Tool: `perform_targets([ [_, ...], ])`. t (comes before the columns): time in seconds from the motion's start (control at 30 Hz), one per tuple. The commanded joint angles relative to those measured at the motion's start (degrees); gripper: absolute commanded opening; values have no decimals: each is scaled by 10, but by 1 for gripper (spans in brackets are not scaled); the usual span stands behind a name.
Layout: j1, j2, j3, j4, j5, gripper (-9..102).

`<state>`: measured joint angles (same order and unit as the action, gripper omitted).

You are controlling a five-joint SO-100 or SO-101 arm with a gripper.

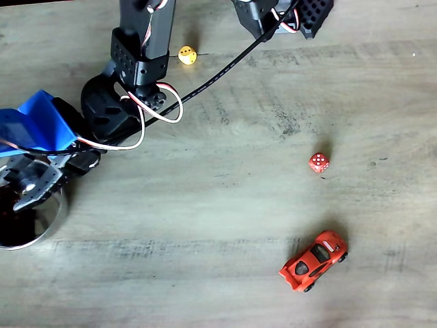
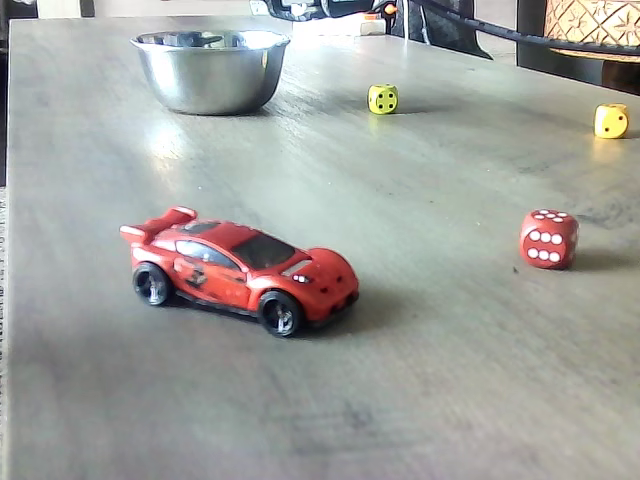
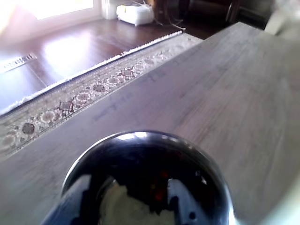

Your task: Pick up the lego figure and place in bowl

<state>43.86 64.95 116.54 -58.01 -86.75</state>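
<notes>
Table [image 1: 225, 205]: grey wood-grain top, mostly bare through the middle and lower part of the top-down fixed view; the wrist view shows a table edge running diagonally just beyond the bowl, with a rug and dark floor past it. Arm [image 1: 140, 55]: enters from the top of the top-down fixed view and reaches to the left edge of the frame, its blue-capped wrist over the bowl. Bowl [image 1: 48, 222]: shiny metal, lower left of the top-down fixed view, upper left of the low fixed view [image 2: 210, 70], bottom centre of the wrist view [image 3: 140, 140]. Gripper [image 1: 31, 188]: over the bowl's rim; whether its fingers are apart or together cannot be told. Lego figure: not made out with certainty; a small red speck among the dark reflections inside the bowl in the wrist view may be it or may be a reflection. Risk, as a judgement: the bowl stands close to the table edge, so a nudge from the wrist or the trailing cable [image 1: 225, 61] while lifting out could push it towards the drop. Open room lies to the right of the top-down fixed view, with only small things there: toy car [image 1: 314, 262] lower right, red die [image 1: 319, 162] above it, yellow die [image 1: 187, 55] near the arm's base, all well apart from the bowl.
</notes>
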Motion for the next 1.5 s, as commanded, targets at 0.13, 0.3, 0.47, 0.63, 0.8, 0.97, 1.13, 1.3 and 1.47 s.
perform_targets([
  [0.13, 5, 10, -32, -2, 5, 14],
  [0.3, 4, 10, -30, -2, 5, 1],
  [0.47, 2, 15, -23, -1, 6, -1],
  [0.63, -4, 17, -23, 0, 6, -1],
  [0.8, -5, 35, -24, 24, 6, -1],
  [0.97, -27, 108, -24, 149, 6, -1],
  [1.13, -43, 201, -25, 330, 5, -1],
  [1.3, -67, 301, -30, 535, 5, -1],
  [1.47, -101, 395, -32, 734, 6, -1],
])
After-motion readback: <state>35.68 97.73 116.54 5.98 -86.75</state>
